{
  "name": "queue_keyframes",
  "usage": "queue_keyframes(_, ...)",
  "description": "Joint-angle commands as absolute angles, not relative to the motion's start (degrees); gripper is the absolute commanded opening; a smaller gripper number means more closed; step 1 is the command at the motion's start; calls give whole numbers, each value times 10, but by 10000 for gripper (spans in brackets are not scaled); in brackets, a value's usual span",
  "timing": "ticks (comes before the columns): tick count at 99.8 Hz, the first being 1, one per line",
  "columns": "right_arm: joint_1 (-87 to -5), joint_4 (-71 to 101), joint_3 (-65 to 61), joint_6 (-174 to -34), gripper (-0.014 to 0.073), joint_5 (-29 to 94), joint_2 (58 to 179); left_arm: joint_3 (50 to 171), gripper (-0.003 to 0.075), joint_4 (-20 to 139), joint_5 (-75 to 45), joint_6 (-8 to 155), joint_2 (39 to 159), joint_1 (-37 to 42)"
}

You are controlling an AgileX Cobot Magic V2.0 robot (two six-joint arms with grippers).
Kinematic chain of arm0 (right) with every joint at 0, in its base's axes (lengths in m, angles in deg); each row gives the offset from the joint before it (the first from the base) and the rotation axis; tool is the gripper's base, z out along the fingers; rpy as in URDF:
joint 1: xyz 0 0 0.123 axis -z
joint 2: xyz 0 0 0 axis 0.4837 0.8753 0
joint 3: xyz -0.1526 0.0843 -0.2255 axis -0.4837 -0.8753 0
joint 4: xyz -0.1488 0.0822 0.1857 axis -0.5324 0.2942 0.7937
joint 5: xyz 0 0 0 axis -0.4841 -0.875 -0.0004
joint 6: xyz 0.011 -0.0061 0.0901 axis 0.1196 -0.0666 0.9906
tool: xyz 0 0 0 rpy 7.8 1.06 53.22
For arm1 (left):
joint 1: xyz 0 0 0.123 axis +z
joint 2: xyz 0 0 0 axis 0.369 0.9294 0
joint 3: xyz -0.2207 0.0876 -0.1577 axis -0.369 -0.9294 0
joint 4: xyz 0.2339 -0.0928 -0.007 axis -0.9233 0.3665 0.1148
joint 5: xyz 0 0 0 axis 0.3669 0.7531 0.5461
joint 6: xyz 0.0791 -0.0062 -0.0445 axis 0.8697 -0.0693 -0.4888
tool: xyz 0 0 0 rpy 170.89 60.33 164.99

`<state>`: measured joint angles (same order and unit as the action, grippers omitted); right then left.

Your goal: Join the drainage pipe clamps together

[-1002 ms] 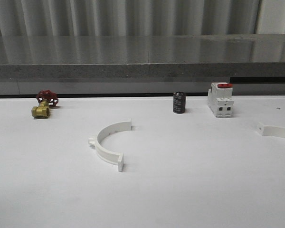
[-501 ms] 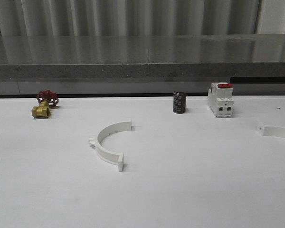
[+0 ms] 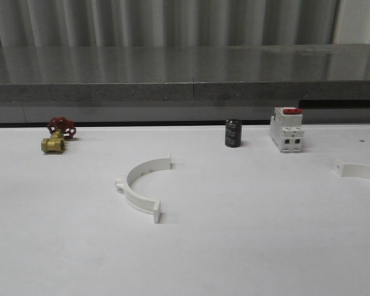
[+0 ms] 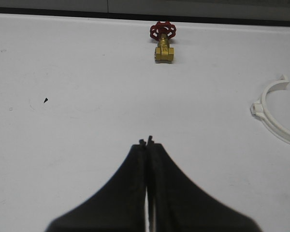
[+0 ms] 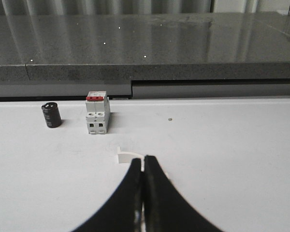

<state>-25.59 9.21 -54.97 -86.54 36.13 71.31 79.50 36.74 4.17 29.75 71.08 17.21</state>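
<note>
Well apart lie two white semicircular clamps [image 3: 142, 188] [image 3: 359, 169], tabbed ends.

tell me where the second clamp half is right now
In the front view the second clamp half lies at the table's far right edge, cut off by the frame, right of the breaker and well apart from the first clamp half near the middle.

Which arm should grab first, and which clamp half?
Probably right. Its shut end effector sits just short of the far-right half. The left end effector, also shut, is well off from the center half.
</note>
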Motion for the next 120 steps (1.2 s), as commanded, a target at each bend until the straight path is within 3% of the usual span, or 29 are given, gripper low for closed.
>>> queue_keyframes(1,-255,94,-478,-867,-67,360,784,812,-20,374,3,296,712,173)
queue_keyframes(27,-255,96,-299,-867,-67,149,1000,812,-20,374,3,296,712,173)
queue_keyframes(55,-255,96,-241,-867,-53,143,1143,812,-20,374,3,296,712,173)
queue_keyframes(67,-255,98,-241,-867,119,136,1170,812,-20,374,3,296,712,173)
queue_keyframes(79,-255,98,-241,-867,414,145,1173,812,-20,374,3,296,712,173)
queue_keyframes(88,-255,98,-241,-867,563,146,1173,812,-20,374,3,296,712,173)
queue_keyframes(94,-255,98,-241,-867,597,151,1173,812,-20,374,3,296,712,173)
queue_keyframes(120,-246,113,-225,-855,591,142,1214,812,-20,374,3,296,712,173)
